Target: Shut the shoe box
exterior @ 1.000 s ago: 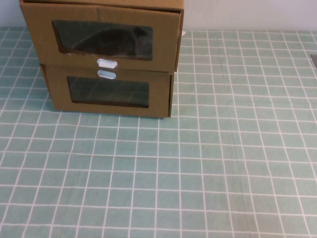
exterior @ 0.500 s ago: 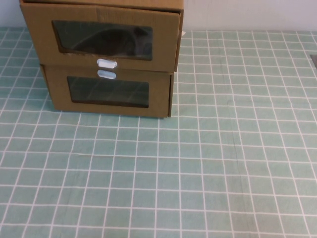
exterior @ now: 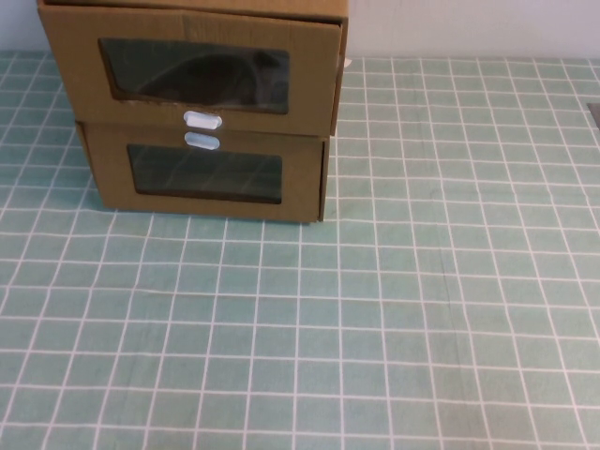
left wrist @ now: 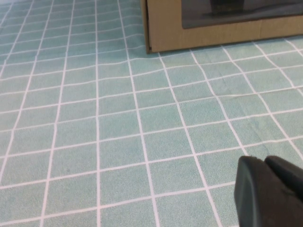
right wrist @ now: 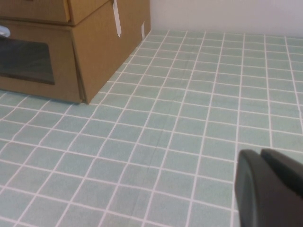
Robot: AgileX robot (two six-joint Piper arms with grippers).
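The shoe box [exterior: 80, 94] is the upper of two stacked brown cardboard boxes at the far left. Its drawer front has a clear window [exterior: 192, 75] with a dark shoe behind it and a white pull tab [exterior: 202, 120] below. The drawer front stands a little forward of the box beneath. It also shows in the right wrist view [right wrist: 33, 10]. Neither arm shows in the high view. My left gripper [left wrist: 264, 161] is shut and empty, low over the cloth, short of the boxes. My right gripper [right wrist: 260, 153] is shut and empty, off to the boxes' right.
The lower cardboard box [exterior: 108, 178] has its white tab [exterior: 201, 141] above its window; it also shows in the left wrist view [left wrist: 165, 28] and the right wrist view [right wrist: 99, 52]. A green checked cloth [exterior: 394, 309] covers the table. A white wall stands behind.
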